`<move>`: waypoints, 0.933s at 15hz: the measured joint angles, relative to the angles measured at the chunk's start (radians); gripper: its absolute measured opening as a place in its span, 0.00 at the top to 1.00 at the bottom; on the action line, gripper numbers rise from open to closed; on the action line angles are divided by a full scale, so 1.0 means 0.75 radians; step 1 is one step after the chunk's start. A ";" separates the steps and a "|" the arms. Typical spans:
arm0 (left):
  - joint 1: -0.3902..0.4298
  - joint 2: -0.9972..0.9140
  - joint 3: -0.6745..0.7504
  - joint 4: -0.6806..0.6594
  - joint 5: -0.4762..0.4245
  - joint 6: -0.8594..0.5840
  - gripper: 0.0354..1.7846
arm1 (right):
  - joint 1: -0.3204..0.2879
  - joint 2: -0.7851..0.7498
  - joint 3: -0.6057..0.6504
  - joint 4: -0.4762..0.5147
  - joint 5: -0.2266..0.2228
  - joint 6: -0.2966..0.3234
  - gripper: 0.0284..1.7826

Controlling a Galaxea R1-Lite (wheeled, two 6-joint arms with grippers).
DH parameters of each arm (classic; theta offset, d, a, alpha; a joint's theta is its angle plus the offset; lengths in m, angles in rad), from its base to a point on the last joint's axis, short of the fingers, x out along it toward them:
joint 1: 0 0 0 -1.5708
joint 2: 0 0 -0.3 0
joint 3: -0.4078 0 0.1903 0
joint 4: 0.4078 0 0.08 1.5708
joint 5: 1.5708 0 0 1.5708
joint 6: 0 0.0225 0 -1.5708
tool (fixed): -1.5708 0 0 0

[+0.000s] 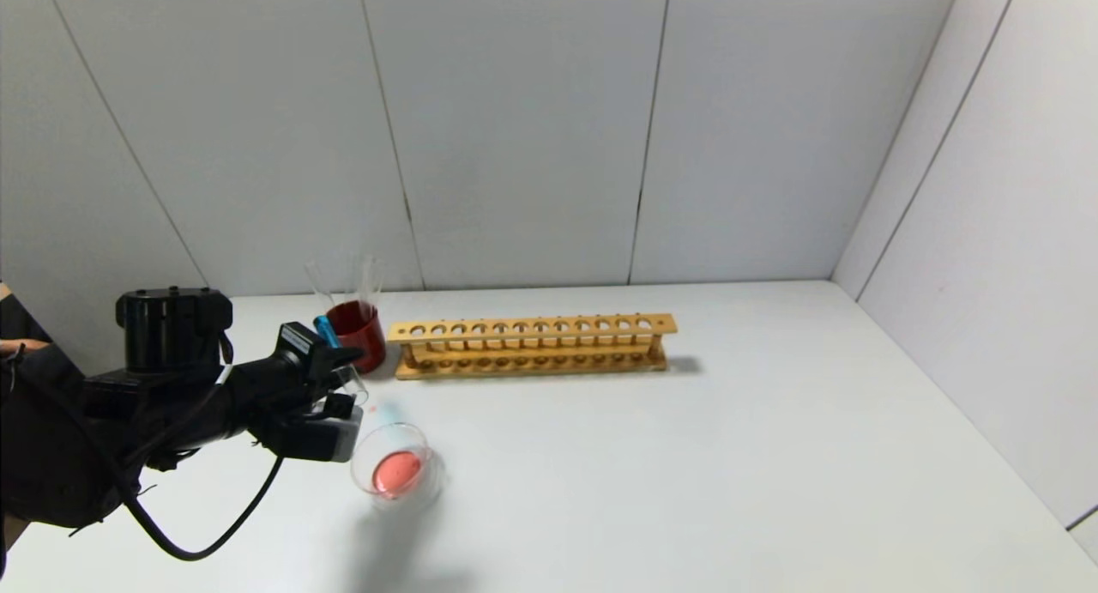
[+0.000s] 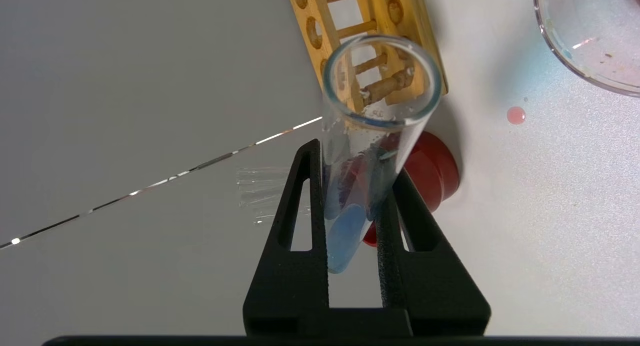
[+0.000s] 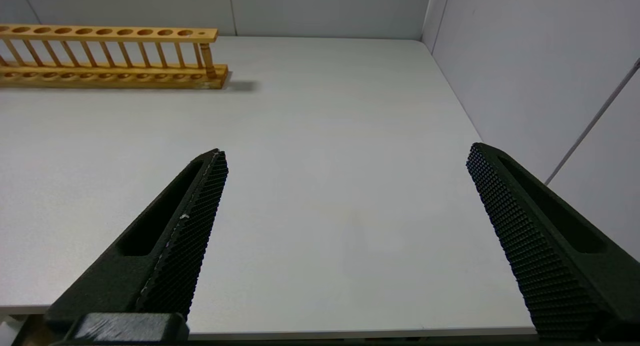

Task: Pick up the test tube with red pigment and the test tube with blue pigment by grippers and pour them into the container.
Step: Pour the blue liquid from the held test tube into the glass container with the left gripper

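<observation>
Pinching the test tube with blue pigment (image 2: 367, 150), left gripper (image 2: 352, 186) beside the container (image 1: 399, 471).

The test tube with blue pigment (image 2: 367, 150) tilts beside the container (image 1: 399, 475), blue liquid pooled at its closed end; the container holds red liquid.

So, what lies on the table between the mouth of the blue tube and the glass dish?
In the left wrist view, one small red droplet and a faint blue patch lie on the table between the test tube with blue pigment and the container.
</observation>
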 joint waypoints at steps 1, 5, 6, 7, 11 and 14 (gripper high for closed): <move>-0.002 0.007 0.000 0.000 -0.002 0.031 0.84 | 0.000 0.000 0.000 0.000 -0.001 0.000 0.02; -0.005 0.031 -0.010 0.002 -0.003 0.095 0.84 | 0.000 0.000 0.000 0.000 -0.001 0.000 0.02; -0.012 0.036 -0.012 0.002 -0.003 0.116 0.84 | 0.000 0.000 0.000 0.000 0.000 0.000 0.02; -0.023 0.041 -0.018 0.004 -0.001 0.122 0.84 | 0.000 0.000 0.000 0.000 -0.001 0.000 0.02; -0.056 0.062 -0.046 0.004 0.006 0.188 0.84 | 0.000 0.000 0.000 -0.001 0.000 -0.001 0.02; -0.060 0.068 -0.057 0.007 0.006 0.232 0.84 | 0.000 0.000 0.000 0.000 -0.001 0.000 0.02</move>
